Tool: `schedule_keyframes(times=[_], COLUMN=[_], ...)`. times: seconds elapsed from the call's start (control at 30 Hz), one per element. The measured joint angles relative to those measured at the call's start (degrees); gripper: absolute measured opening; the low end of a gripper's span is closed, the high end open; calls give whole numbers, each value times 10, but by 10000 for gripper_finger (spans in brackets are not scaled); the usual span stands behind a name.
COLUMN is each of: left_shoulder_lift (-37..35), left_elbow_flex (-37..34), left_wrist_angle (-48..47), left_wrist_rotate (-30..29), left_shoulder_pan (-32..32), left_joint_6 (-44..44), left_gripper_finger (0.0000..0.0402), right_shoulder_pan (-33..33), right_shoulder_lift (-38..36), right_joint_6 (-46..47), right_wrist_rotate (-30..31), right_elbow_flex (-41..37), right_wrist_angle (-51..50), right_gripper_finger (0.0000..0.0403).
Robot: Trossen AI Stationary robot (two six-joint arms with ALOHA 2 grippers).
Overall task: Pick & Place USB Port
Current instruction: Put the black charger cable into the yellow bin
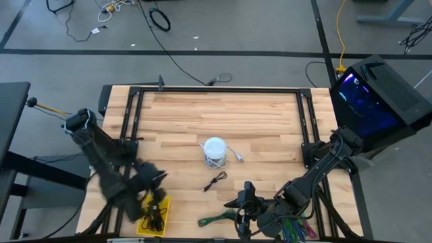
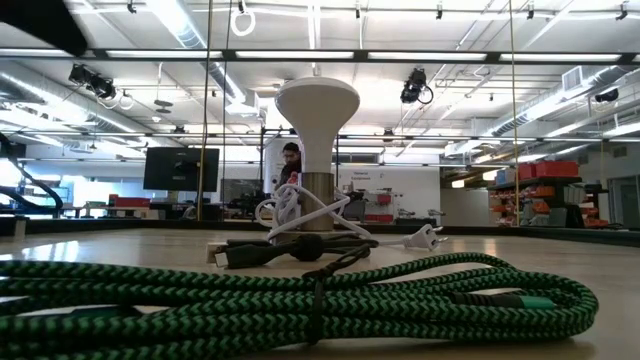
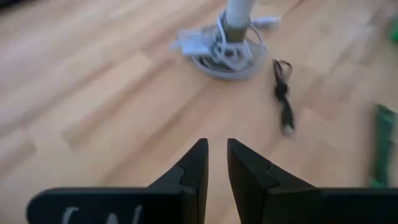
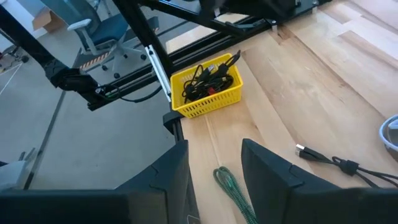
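Observation:
A short black USB cable lies loose on the wooden table, just nearer than a white stand wrapped in a white cord. A yellow basket at the near left corner holds several black cables. My left gripper hovers just beyond the basket, its fingers a narrow gap apart with nothing between them. My right gripper hangs open over the near middle, above a green braided cable.
The green braided cable lies coiled along the table's near edge. A black metal frame borders the tabletop. A dark box with blue lights stands off the far right corner. Bare wood lies between the stand and the far edge.

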Motion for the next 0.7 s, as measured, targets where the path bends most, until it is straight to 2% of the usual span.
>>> schedule_keyframes(times=[0.13,0.27,0.33,0.43,0.6,0.7], left_shoulder_lift=[1,5,19,49,100,118], left_elbow_flex=[0,0,0,0,-1,-1], left_wrist_angle=[106,291,369,413,411,433], left_wrist_rotate=[13,109,179,277,334,387], left_shoulder_pan=[115,224,262,302,334,342], left_joint_6=[210,439,528,582,611,639], left_gripper_finger=[68,69,69,69,72,92], right_shoulder_pan=[0,0,0,0,0,0], right_shoulder_lift=[0,0,0,0,0,0], right_joint_6=[-3,-18,-28,-54,-108,-133], right_wrist_rotate=[1,1,1,2,16,37], right_elbow_flex=[0,0,0,0,0,0], right_wrist_angle=[0,0,-2,-8,-17,-35], right_gripper_finger=[151,151,151,151,151,151])
